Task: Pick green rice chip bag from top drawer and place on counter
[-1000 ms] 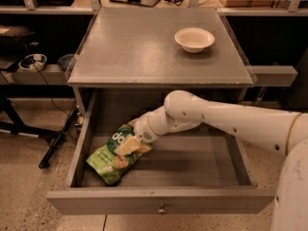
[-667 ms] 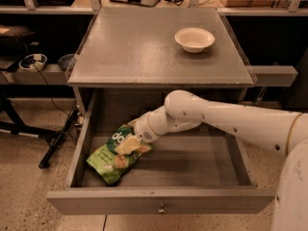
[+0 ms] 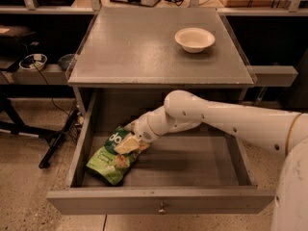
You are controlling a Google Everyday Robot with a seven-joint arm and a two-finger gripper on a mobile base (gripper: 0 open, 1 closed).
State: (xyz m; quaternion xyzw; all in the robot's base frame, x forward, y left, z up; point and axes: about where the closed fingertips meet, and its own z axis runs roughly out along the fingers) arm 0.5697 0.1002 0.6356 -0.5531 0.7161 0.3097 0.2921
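Observation:
The green rice chip bag [image 3: 111, 157] lies in the left part of the open top drawer [image 3: 159, 201], its top end pointing to the back. My gripper [image 3: 128, 143] reaches down into the drawer from the right and sits on the bag's upper right part, its pale fingers closed on the bag's edge. The bag rests on the drawer floor. The white arm [image 3: 226, 121] crosses above the drawer's right half and hides part of its floor. The grey counter [image 3: 139, 47] is right above the drawer.
A white bowl [image 3: 194, 39] stands on the counter at the back right. The drawer's front panel has a small metal knob [image 3: 161, 208]. Dark shelves, cables and a stand leg [image 3: 55, 141] lie to the left of the cabinet.

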